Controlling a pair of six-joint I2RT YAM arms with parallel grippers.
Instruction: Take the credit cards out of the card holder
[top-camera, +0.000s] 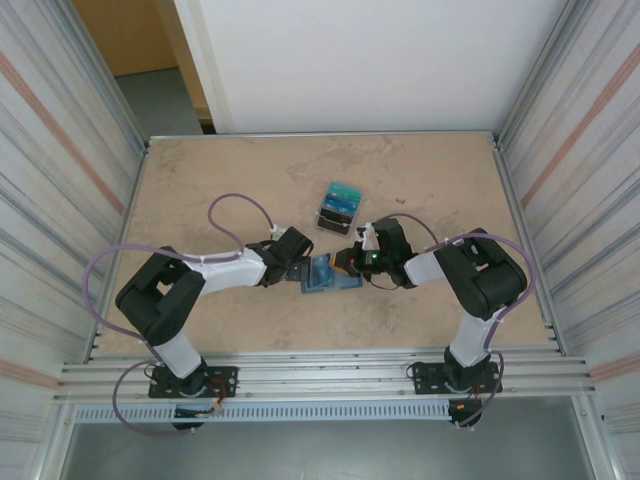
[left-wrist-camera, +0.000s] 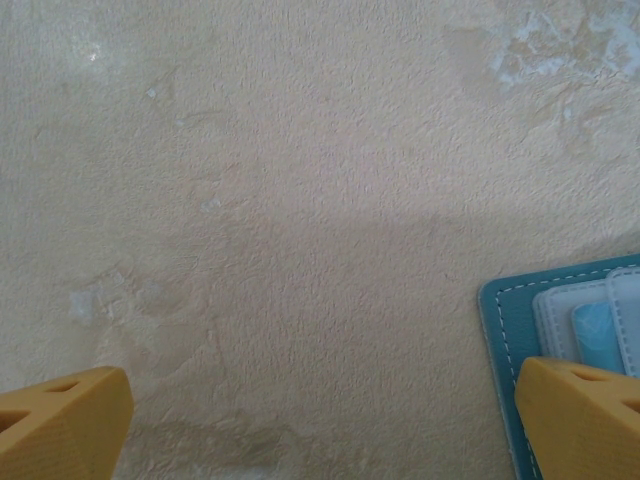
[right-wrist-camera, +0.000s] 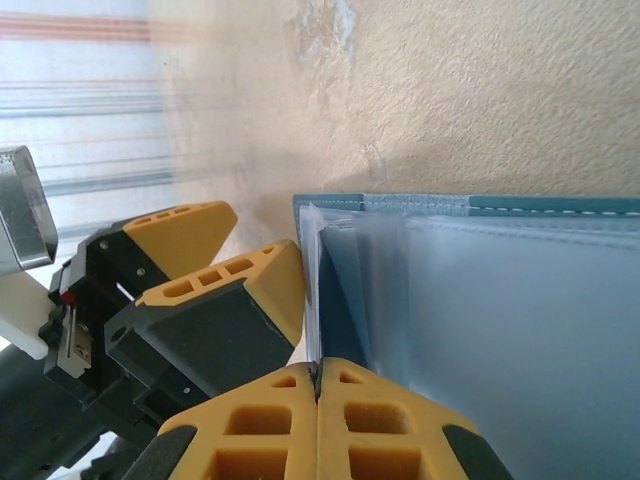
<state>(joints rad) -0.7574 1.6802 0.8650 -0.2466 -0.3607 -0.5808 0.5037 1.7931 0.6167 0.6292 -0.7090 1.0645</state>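
Observation:
The slate-blue card holder (top-camera: 324, 273) lies on the table between my two grippers. My left gripper (top-camera: 298, 266) is wide open, and its right fingertip (left-wrist-camera: 580, 420) is over the holder's stitched corner (left-wrist-camera: 505, 330). Next to that corner a light blue credit card (left-wrist-camera: 596, 335) sits in a pale slot. My right gripper (right-wrist-camera: 318, 385) is shut on a thin pale edge (right-wrist-camera: 311, 290) at the holder's end. Whether that edge is a slot layer or a card, I cannot tell. Behind it the pale slot layers (right-wrist-camera: 520, 340) spread apart over a dark blue gap.
A small dark tray (top-camera: 337, 208) holding teal cards stands just beyond the grippers. The beige tabletop (left-wrist-camera: 300, 200) is bare in front of the left gripper. Ribbed metal walls (top-camera: 60, 170) enclose the table on both sides.

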